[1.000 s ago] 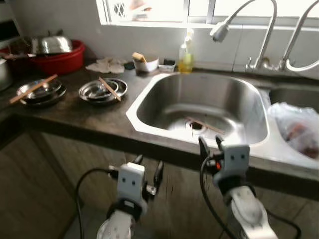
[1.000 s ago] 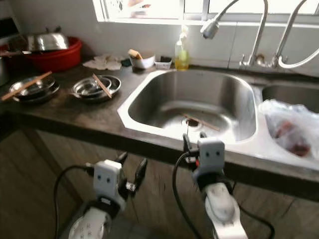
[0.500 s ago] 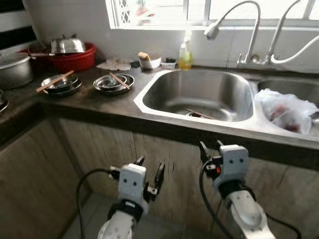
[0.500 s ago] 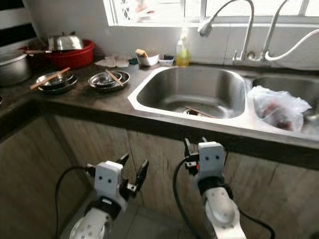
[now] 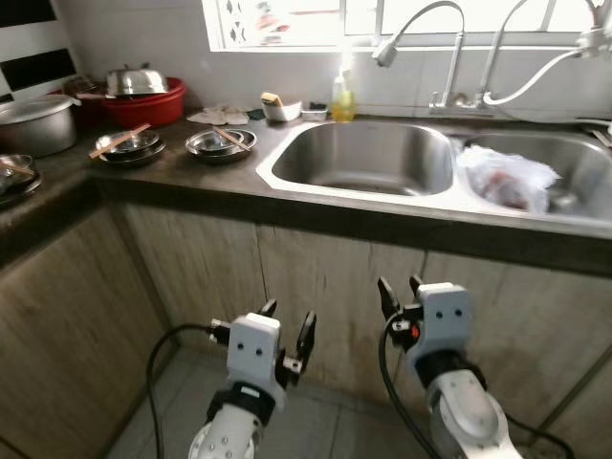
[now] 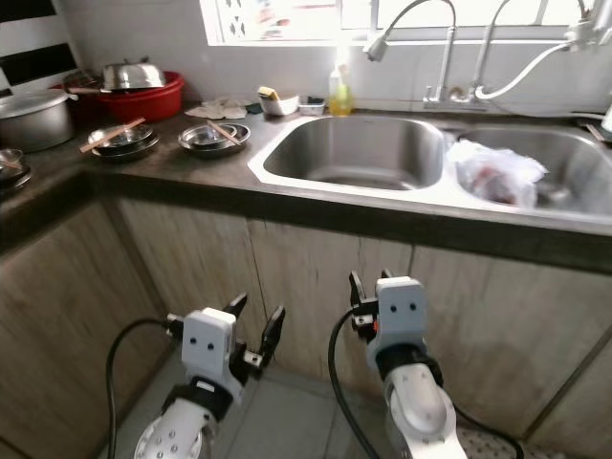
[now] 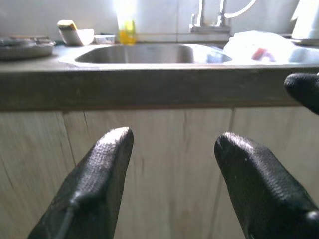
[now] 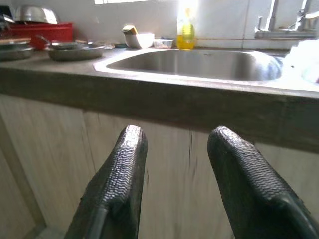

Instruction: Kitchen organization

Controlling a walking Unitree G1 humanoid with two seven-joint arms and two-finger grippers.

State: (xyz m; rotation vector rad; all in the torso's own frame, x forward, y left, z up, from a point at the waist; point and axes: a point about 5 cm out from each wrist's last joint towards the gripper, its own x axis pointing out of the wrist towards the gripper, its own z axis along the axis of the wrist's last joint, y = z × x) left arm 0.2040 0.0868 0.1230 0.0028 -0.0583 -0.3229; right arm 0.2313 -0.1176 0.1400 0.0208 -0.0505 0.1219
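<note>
Cabinet fronts [image 5: 316, 277] block path ahead of both tools. Left sink basin [image 5: 368, 158] open; right basin holds plastic bag [image 5: 505, 177]. Worktop [image 5: 191, 177] carries steel dishes [image 5: 220, 143].

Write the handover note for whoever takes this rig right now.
Left gripper open, empty, held low before the cabinet fronts. Right gripper open, empty, same height, below the counter edge.
On the counter: three stacks of steel dishes with chopsticks across them, red basin holding a pot lid, big pot.
Plastic bag lies in the right sink basin.
Done: nothing visibly. Left: everything.
</note>
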